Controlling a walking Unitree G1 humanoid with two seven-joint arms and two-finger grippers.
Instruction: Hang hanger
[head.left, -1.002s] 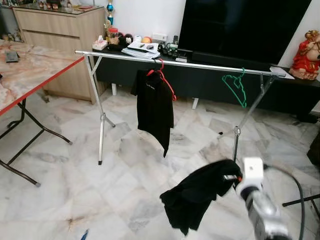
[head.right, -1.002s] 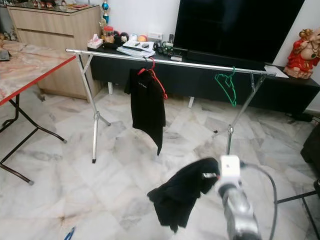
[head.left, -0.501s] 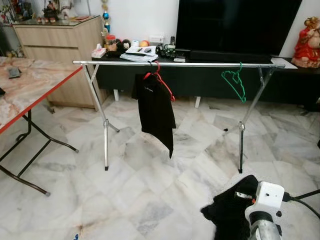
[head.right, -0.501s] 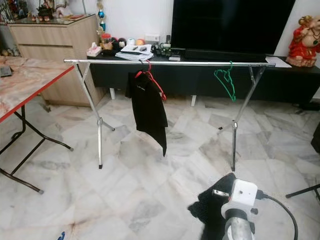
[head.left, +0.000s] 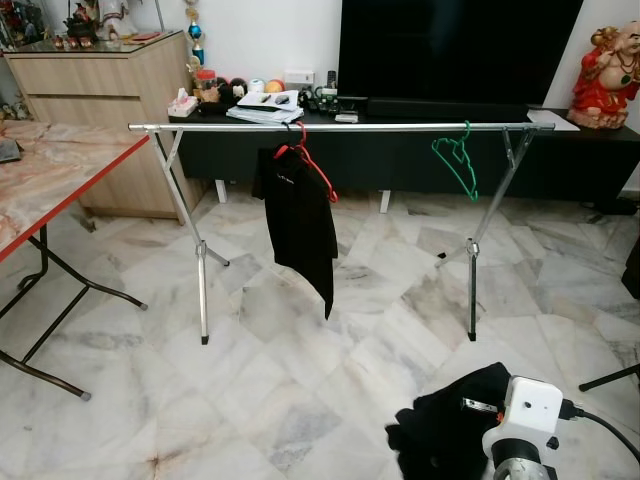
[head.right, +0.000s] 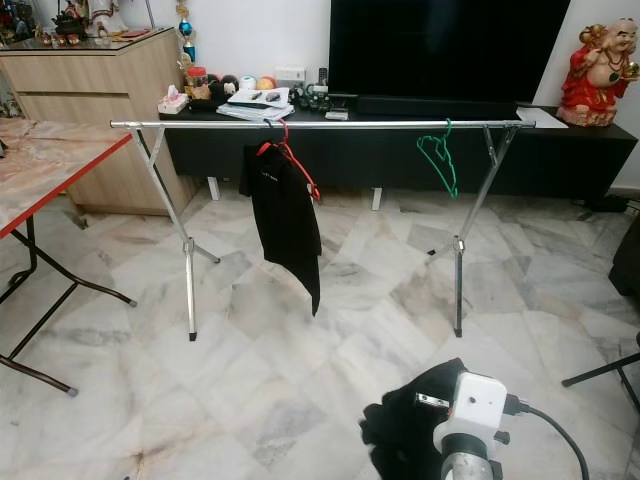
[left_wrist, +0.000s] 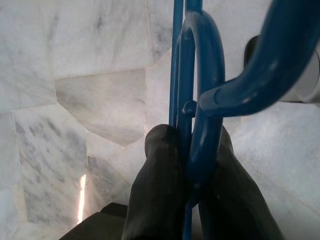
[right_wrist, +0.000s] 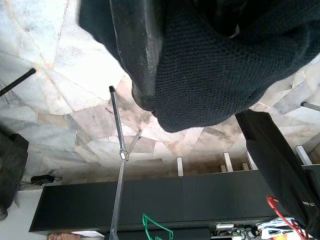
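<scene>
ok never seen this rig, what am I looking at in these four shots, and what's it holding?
A walking humanoid robot with two arms. The two wide pictures come from its head camera, looking at a metal clothes rail on a marble floor. On the rail hang a red hanger with a black shirt and an empty green hanger. The other two are wrist cameras. The left gripper is shut on a blue hanger. The right gripper carries a black garment, well above the floor.
</scene>
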